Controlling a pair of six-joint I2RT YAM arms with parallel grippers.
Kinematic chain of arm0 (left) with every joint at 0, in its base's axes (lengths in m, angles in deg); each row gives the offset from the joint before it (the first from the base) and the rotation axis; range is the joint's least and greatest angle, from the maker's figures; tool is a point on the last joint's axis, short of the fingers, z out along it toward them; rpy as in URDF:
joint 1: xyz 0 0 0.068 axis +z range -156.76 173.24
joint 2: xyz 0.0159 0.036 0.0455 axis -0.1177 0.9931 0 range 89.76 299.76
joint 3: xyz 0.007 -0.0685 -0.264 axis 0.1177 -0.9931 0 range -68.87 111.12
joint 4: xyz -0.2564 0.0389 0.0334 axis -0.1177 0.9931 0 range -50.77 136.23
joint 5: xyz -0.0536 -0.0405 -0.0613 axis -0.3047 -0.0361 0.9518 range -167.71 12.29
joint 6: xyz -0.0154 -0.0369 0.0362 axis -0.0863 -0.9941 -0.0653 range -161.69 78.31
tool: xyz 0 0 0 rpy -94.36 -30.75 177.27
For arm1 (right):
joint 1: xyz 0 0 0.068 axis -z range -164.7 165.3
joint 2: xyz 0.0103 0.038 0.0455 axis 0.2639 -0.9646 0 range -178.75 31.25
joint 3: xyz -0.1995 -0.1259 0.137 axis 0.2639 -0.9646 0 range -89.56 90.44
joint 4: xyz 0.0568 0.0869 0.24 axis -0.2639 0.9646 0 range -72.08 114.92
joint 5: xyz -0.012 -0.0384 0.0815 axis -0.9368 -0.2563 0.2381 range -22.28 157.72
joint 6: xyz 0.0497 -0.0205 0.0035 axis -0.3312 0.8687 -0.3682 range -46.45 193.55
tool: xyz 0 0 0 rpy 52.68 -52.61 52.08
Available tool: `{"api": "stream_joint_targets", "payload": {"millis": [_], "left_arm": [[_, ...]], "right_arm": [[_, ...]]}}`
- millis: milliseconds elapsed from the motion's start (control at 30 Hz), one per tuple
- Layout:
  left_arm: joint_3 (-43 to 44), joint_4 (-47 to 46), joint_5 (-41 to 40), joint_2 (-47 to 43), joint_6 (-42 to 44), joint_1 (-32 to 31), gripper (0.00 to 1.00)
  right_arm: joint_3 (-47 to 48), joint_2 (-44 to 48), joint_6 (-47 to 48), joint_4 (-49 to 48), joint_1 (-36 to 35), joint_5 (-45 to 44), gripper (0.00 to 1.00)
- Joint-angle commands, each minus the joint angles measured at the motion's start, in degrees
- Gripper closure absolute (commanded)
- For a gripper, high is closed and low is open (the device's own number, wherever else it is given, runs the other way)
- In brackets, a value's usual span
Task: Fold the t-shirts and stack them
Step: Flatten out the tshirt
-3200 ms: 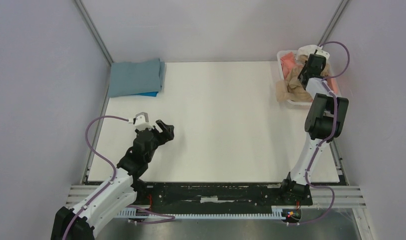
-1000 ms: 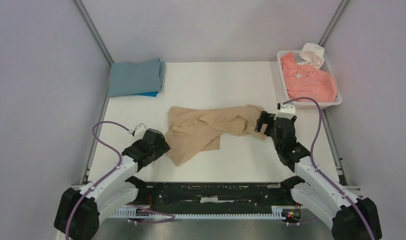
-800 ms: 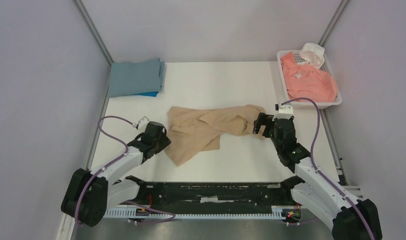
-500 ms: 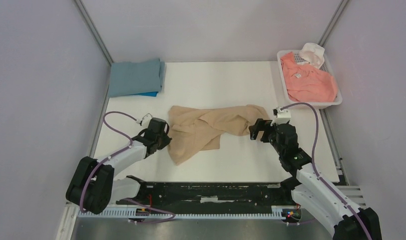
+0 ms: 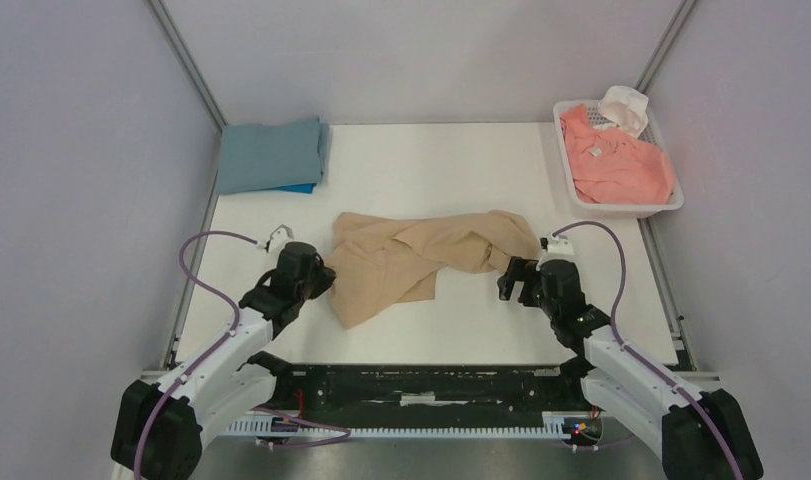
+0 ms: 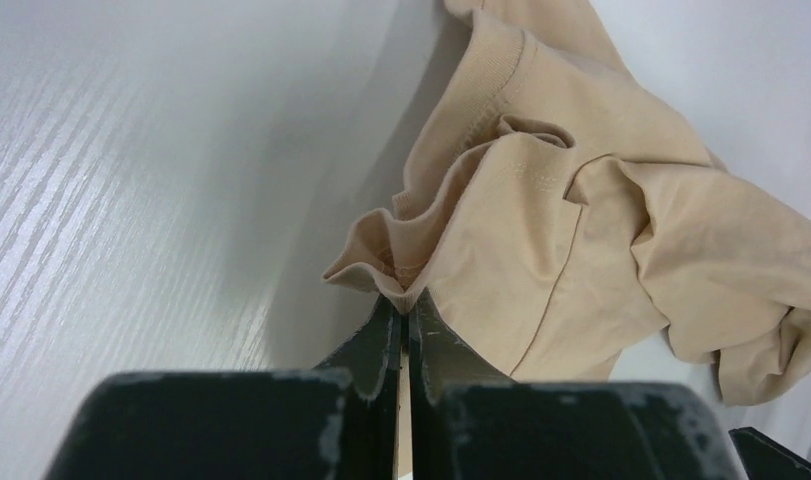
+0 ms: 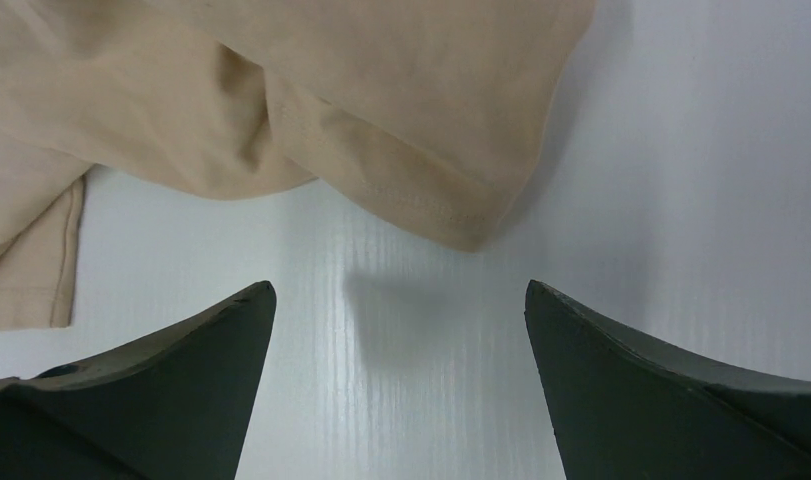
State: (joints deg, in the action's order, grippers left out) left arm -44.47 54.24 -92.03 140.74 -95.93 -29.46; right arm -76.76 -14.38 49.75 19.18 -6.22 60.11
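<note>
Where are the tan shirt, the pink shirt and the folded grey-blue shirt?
tan shirt (image 5: 401,262): top view, on its crumpled middle.
pink shirt (image 5: 616,165): top view, on the middle of the cloth.
grey-blue shirt (image 5: 271,155): top view, on its flat folded top.

The left arm (image 5: 221,350) and the right arm (image 5: 621,360) are built alike: smooth white shells joined by rounded black motor housings (image 5: 146,440). Along each runs a thin purple cable (image 5: 196,262), ending at a small white block (image 5: 278,238) on the wrist. Both claws are black. The left claw (image 6: 406,300) has two slim fingers (image 6: 376,345), and the chunky body behind them is scuffed greyish along its edges. The right claw (image 7: 400,290) has broad, matte dark fingers (image 7: 161,380) that taper to sharp tips.
</note>
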Motion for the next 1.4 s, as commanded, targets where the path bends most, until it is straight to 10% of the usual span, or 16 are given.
{"api": "stream_joint_targets", "payload": {"millis": [0, 233, 367, 600, 1367], "left_arm": [[-0.23, 1.78, 0.3, -0.53, 0.81, -0.18, 0.98], [0.42, 2.84, -0.52, -0.85, 1.11, -0.19, 0.98], [1.08, 2.55, -0.43, -1.61, 1.65, -0.21, 0.98], [3.24, 5.17, -1.71, -4.04, 1.85, -0.18, 0.98], [30.11, 6.72, -9.41, -23.22, 11.78, -0.24, 0.98]], "right_arm": [[-2.01, -4.95, -2.48, -11.02, -0.1, -1.81, 0.03], [-3.07, -13.65, -2.27, -21.45, -0.1, -4.89, 0.16], [-3.92, -15.05, -0.53, -26.51, -0.11, -4.89, 0.59], [-2.94, -6.68, 2.03, -24.25, -0.1, -5.19, 0.99], [26.53, 15.12, 16.94, -15.05, -0.04, -16.98, 1.0]]}}
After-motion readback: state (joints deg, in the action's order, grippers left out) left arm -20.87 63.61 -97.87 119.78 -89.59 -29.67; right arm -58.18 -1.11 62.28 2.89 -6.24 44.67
